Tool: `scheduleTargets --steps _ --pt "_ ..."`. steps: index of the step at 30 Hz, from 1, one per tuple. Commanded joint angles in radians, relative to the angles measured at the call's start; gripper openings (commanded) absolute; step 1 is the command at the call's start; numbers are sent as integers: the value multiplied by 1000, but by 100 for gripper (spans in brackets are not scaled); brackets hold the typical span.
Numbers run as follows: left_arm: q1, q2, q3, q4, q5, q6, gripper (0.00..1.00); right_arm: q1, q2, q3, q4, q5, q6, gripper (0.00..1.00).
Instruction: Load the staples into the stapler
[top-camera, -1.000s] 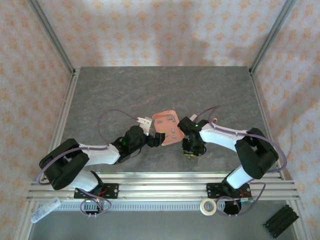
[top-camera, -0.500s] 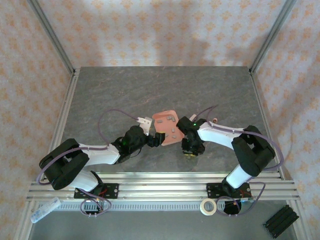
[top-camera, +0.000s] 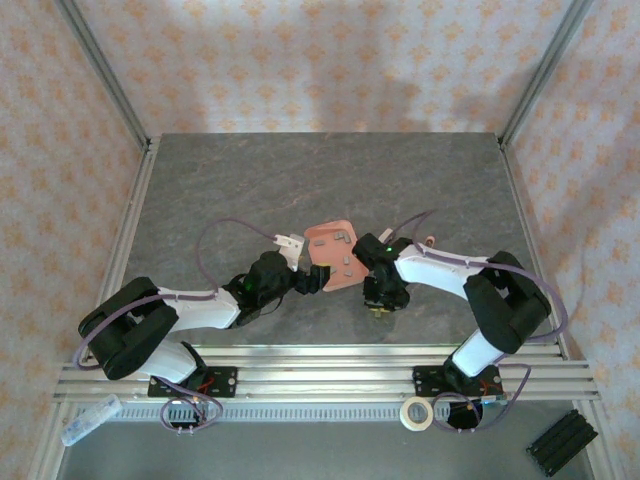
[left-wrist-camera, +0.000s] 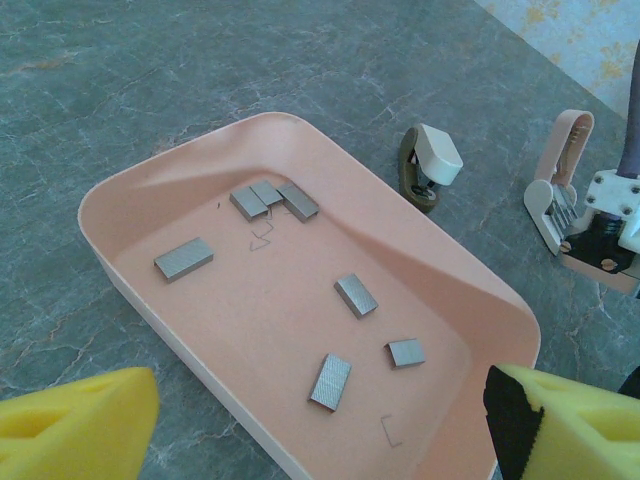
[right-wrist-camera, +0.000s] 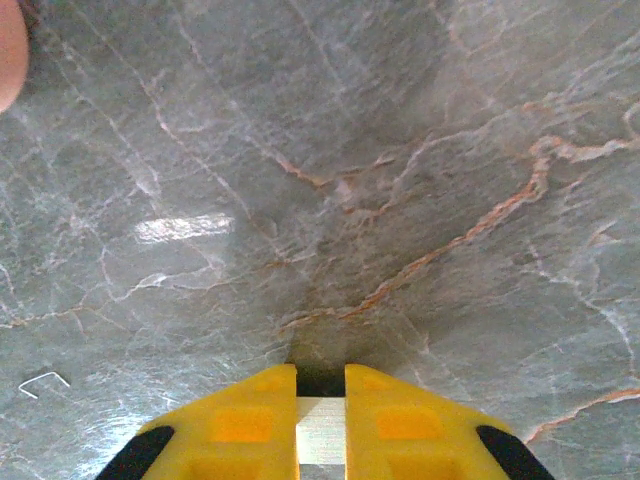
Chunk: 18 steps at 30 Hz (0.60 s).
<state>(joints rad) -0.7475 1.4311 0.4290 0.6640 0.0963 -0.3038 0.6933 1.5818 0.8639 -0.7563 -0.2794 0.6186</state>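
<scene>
A grey table (top-camera: 300, 180) that looks like stone sits inside walls (top-camera: 300, 60) with little orange flowers. On it lies a shallow pink tray (left-wrist-camera: 440, 270). Just beside the tray, not touching it, is a small brown and white stubby piece (left-wrist-camera: 428, 165). Past the table's near edge are silver rails (top-camera: 330, 362), a roll of tape (top-camera: 405, 413), a black block (top-camera: 560, 443) and a clear plastic thing (top-camera: 88, 420).

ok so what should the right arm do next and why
Probably a small lift. The right gripper looks closed on a grey staple strip, low over the stone tabletop. Raising the strip clear first seems sensible before carrying it over to the pink-and-white stapler.
</scene>
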Motion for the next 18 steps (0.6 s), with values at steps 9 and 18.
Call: scheduleTargets --steps 9,18 --pt "-7 -8 10 8 -15 32 85 5 -102 -45 41 112 43 14" --pt "-7 -9 64 -50 -15 40 85 -37 -203 -47 51 157 28 13"
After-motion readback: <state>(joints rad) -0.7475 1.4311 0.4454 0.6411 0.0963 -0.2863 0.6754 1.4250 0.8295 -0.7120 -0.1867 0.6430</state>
